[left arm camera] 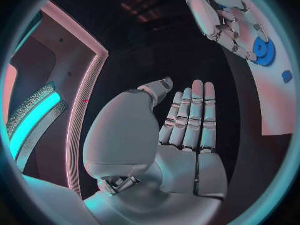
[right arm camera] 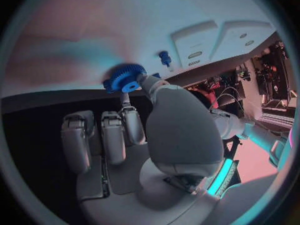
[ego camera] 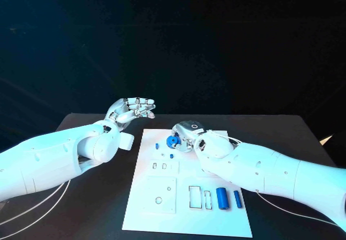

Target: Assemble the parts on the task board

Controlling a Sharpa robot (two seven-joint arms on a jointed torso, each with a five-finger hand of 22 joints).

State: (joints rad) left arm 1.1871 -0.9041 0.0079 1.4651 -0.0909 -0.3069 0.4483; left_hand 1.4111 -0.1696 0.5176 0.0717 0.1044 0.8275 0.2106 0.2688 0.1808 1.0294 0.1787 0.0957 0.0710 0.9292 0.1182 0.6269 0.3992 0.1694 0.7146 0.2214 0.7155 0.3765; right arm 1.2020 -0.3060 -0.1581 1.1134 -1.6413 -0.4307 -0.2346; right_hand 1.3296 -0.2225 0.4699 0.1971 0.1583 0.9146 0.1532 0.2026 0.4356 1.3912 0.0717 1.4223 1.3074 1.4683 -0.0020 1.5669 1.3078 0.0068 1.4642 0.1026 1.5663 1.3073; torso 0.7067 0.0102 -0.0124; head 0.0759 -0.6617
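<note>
Blue toothed gear [ego camera: 172, 141] with centre hole, pinched by right hand [ego camera: 193, 134] near task board [ego camera: 144, 210] far edge, left hand [ego camera: 132, 110] empty, fingers straight and together.

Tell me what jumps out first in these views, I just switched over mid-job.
The right hand at the far end of the white task board catches the eye first, its fingers pinching a blue gear against the board. Next is the left hand, raised empty over the table beyond the board's far left corner. Two blue cylinders lie side by side at the board's near right.
</note>
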